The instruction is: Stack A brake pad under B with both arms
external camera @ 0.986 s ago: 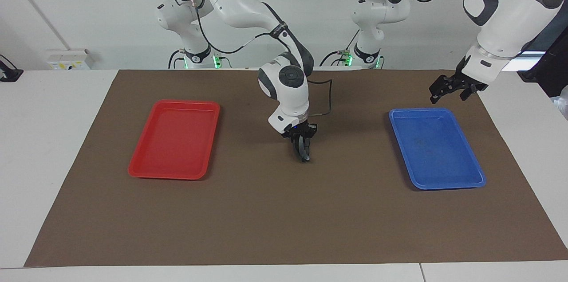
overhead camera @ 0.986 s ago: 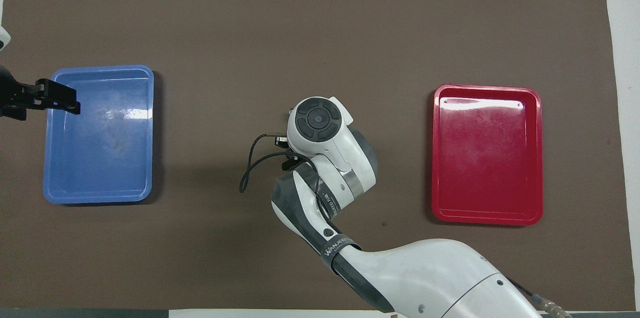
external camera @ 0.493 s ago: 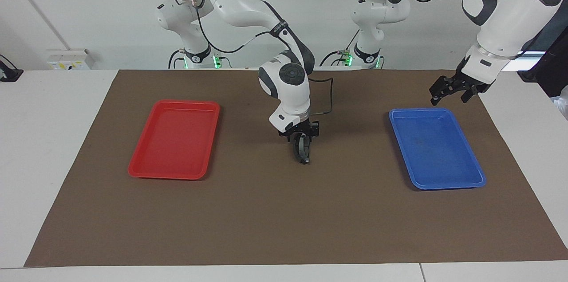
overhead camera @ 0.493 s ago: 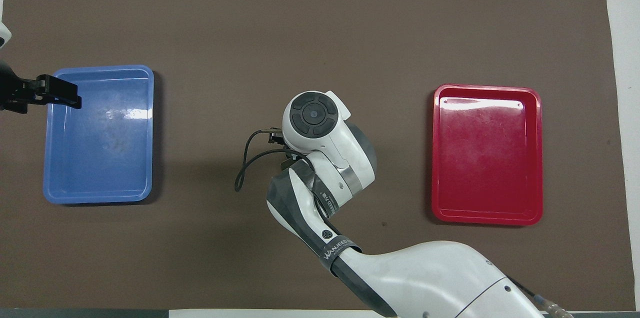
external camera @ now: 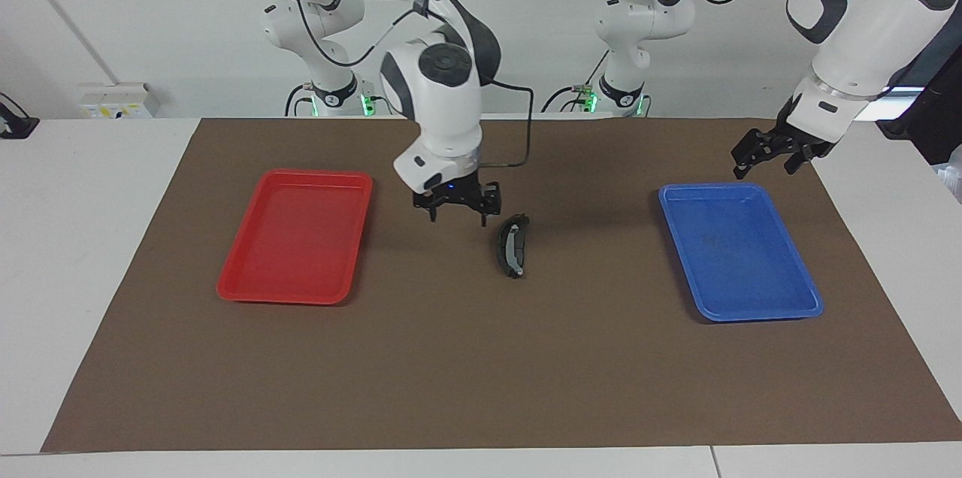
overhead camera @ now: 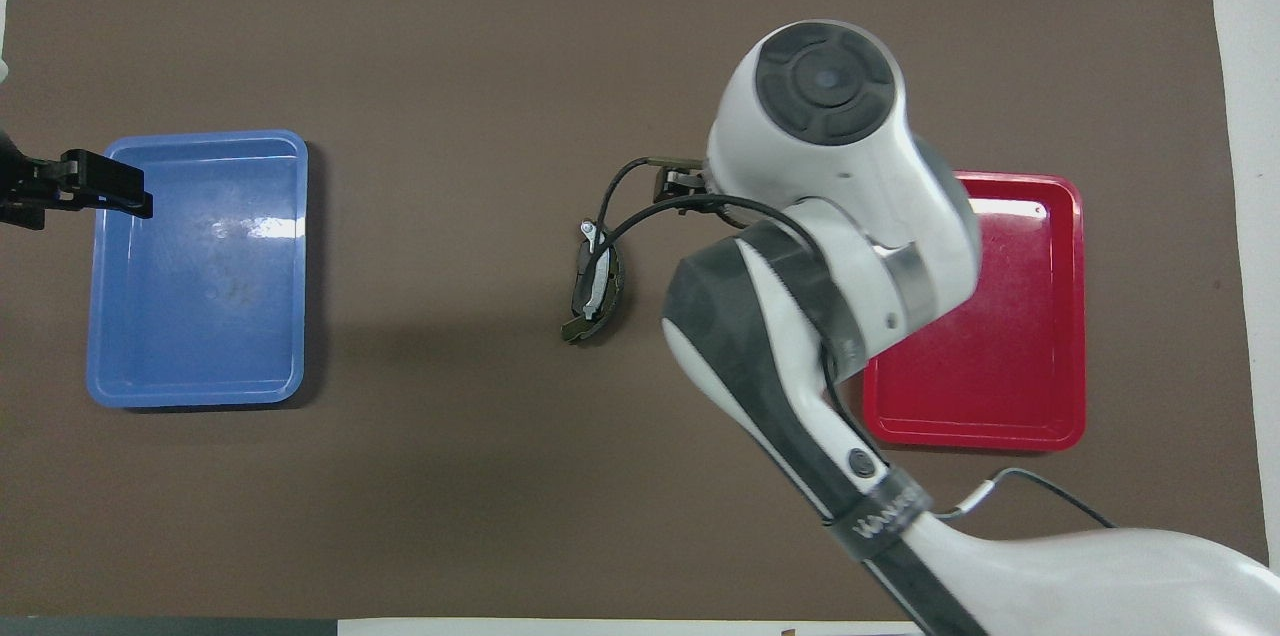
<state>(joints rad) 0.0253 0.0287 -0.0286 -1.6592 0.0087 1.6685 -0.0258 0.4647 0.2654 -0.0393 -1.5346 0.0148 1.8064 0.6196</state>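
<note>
The long crescent pad B point(external camera: 512, 245), with its light grey strip up, lies on the brown mat midway between the two trays; it also shows in the overhead view point(overhead camera: 597, 281). A dark edge shows beneath it, but I cannot make out the short A brake pad as a separate thing. My right gripper point(external camera: 457, 212) is open and empty, raised above the mat beside the pad, toward the red tray. In the overhead view its own wrist covers it. My left gripper point(external camera: 774, 156) is open and empty. It hangs over the blue tray's edge and waits there.
A red tray point(external camera: 299, 234) lies toward the right arm's end and a blue tray point(external camera: 740, 251) toward the left arm's end, both empty. The brown mat point(external camera: 481, 373) covers the table. A black cable loops from the right wrist over the pad.
My right gripper has opened, let go of pad B on the mat, risen and moved toward the red tray. My left gripper has barely moved.
</note>
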